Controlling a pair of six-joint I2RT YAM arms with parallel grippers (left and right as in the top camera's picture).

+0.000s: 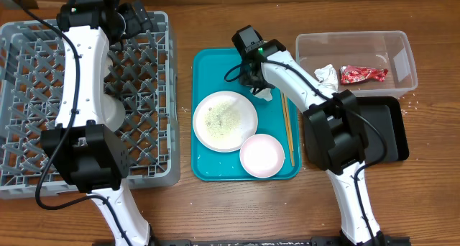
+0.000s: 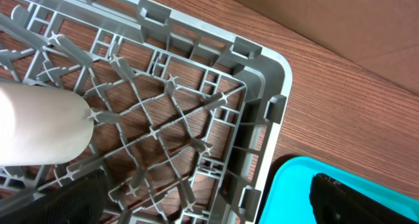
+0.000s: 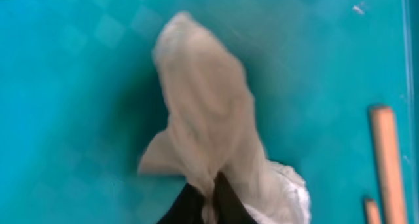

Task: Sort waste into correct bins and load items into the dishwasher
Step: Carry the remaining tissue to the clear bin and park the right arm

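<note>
Right hand (image 3: pixel 211 191): closed, fingertips pinched on a crumpled white napkin (image 3: pixel 203 112) over the far right part of the teal tray (image 1: pixel 208 73). Cannot tell whether the napkin is clear of the tray floor.

Left hand (image 1: pixel 136 19): open wide, gripping nothing, above the far right corner of the grey dish rack (image 1: pixel 29 95). A rounded white item (image 2: pixel 39 126) sits in the rack beside it; type unclear.

On the teal tray: white plate (image 1: pixel 203 109) scattered with pale grains (image 1: pixel 226 120), a small pale bowl (image 1: pixel 261 155) touching its near right edge, and chopsticks (image 1: pixel 287 127) along the right side.

Clear tub (image 1: pixel 352 36), far right of the tabletop: holds a second napkin (image 1: pixel 327 75) and a red wrapper (image 1: pixel 363 74). Black tray (image 1: pixel 399 131) is just in front of it, partly under the right arm.
</note>
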